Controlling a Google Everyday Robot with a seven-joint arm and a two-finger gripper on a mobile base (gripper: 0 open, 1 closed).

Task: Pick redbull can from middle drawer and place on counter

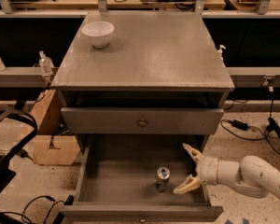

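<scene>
The redbull can point(163, 178) stands upright on the floor of the open middle drawer point(126, 185), near its front right. My gripper point(187, 168) is open inside the drawer, just right of the can, its two pale fingers spread and pointing left towards it. One finger point(190, 151) is up behind and the other point(186, 185) is low near the can, a short gap away. The grey counter point(154, 55) tops the cabinet above.
A white bowl point(98, 33) sits on the counter's back left. A shut upper drawer with a brass knob point(142, 122) overhangs the open drawer. A cardboard box point(51, 139) and cables lie on the floor to the left; cables also lie to the right.
</scene>
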